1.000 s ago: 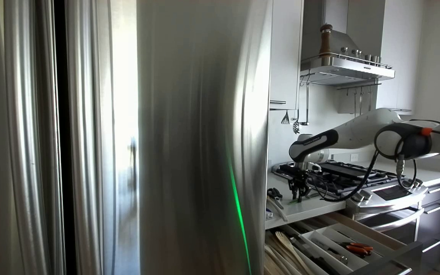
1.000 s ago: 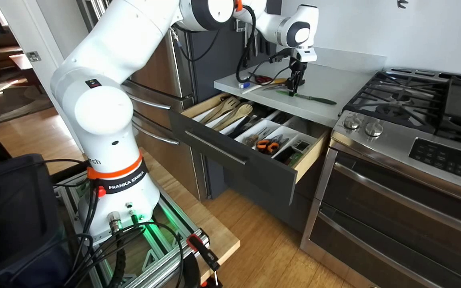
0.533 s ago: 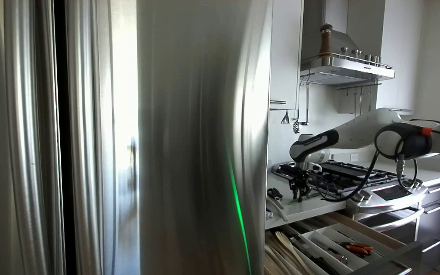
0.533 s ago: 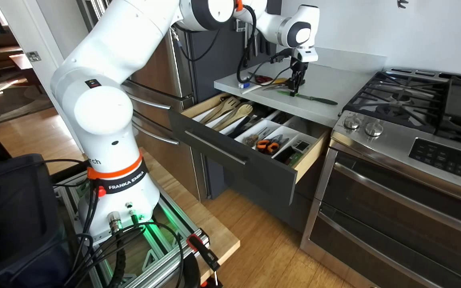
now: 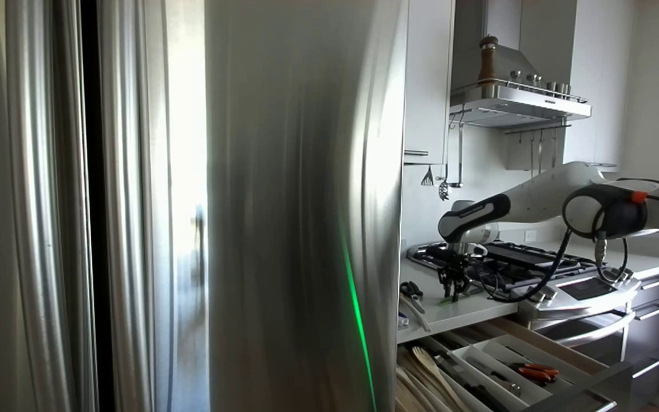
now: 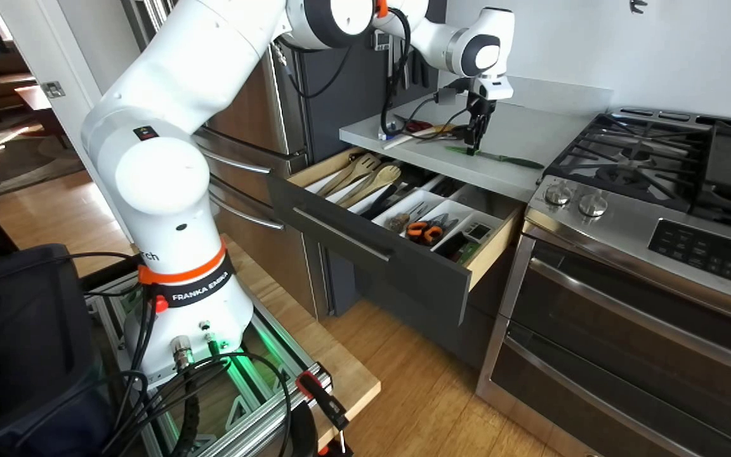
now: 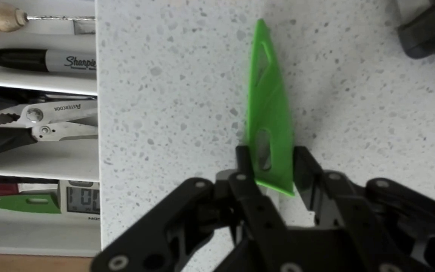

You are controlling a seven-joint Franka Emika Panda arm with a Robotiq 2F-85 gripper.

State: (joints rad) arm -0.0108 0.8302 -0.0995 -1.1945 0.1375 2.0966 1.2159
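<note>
Hand (image 7: 272, 156) pinches the green sheath (image 7: 272, 98) near the counter (image 7: 172, 94) front edge: grip seems done, release not yet.

Marker (image 7: 43, 60) says Sharpie, scissors (image 7: 32, 114) Astercook, arm (image 6: 172, 149) Franka Emika.

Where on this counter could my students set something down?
Bare counter lies between the green sheathed knife in the gripper, the stove and the backsplash; a narrower strip separates knife and open drawer. Crowded: beside the fridge, with loose items, and most of the drawer, holding utensils.
</note>
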